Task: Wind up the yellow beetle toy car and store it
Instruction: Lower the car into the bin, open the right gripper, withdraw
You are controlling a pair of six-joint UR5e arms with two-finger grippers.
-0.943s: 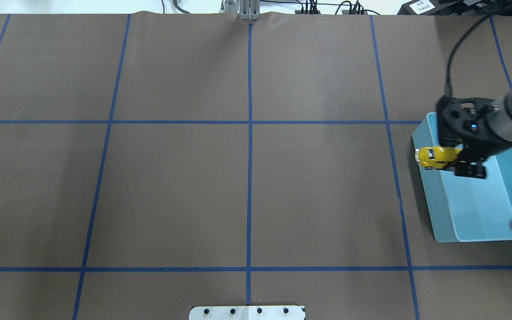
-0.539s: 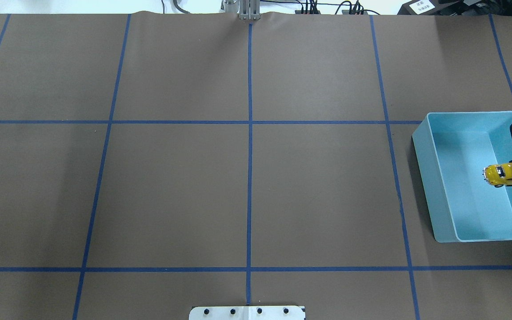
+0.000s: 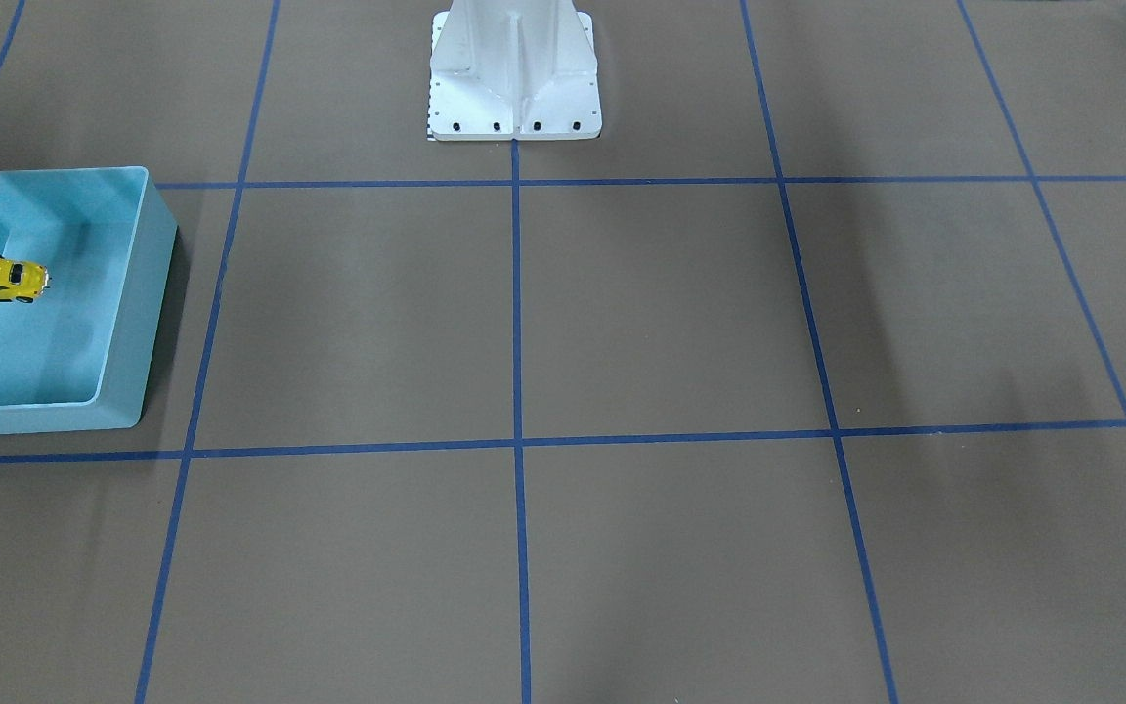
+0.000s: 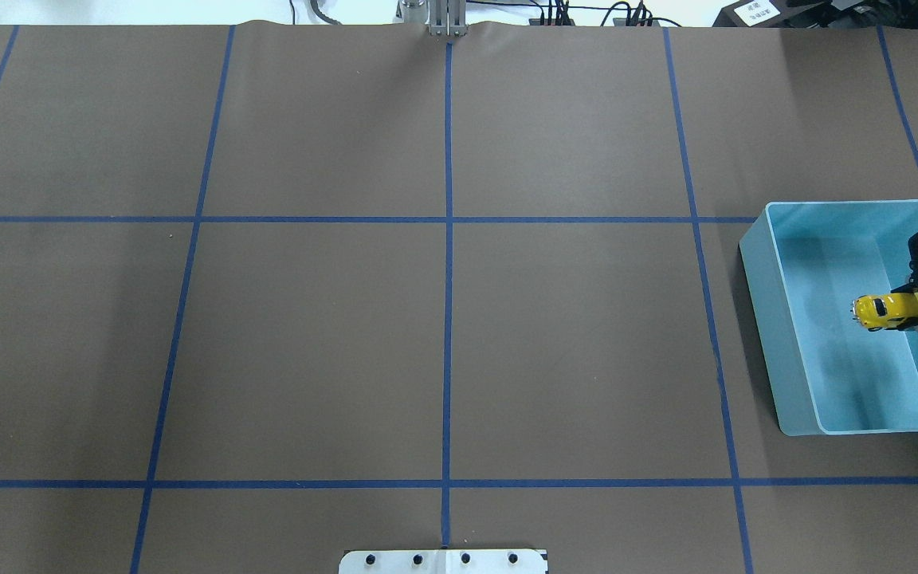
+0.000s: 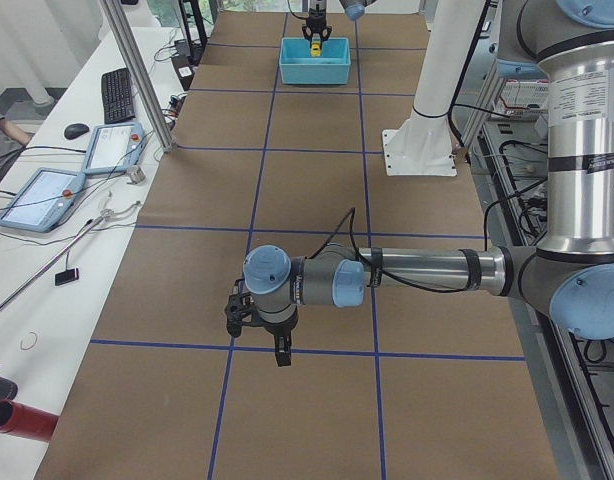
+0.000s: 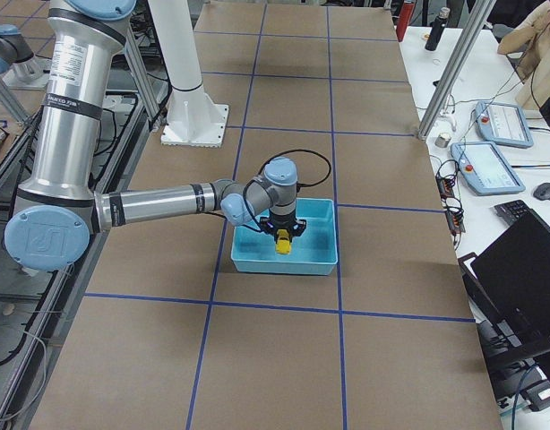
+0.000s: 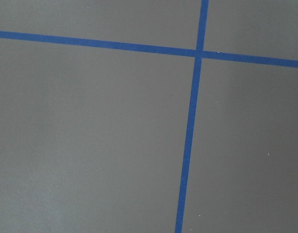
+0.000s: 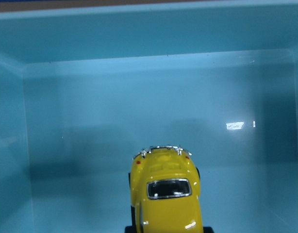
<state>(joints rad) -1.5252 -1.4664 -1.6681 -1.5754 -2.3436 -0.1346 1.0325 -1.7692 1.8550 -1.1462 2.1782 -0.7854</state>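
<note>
1. Gripping the yellow beetle toy car [image 4: 877, 311] by one end, the right end effector [image 4: 917, 312] is clenched on it, with the car's free end hanging down towards the bin floor
2. The car sits within the outline of the light-blue bin [image 4: 762, 319], over the bin's floor and near its middle; whether its wheels touch the floor cannot be told
3. In the right wrist view the car's yellow roof and one dark window face the camera, with the chrome bumper at the far end and a faint shadow on the bin floor beyond it
4. The bin stands on the worktop at the robot's right, well apart from the white robot base [image 3: 514, 73]
5. The left end effector [image 5: 257, 325] hangs low over the worktop at the opposite end, far from the bin; it shows only in the side view, with its jaws open
6. The left wrist view shows only brown worktop and two crossing blue tape lines [image 7: 190, 131]
</note>
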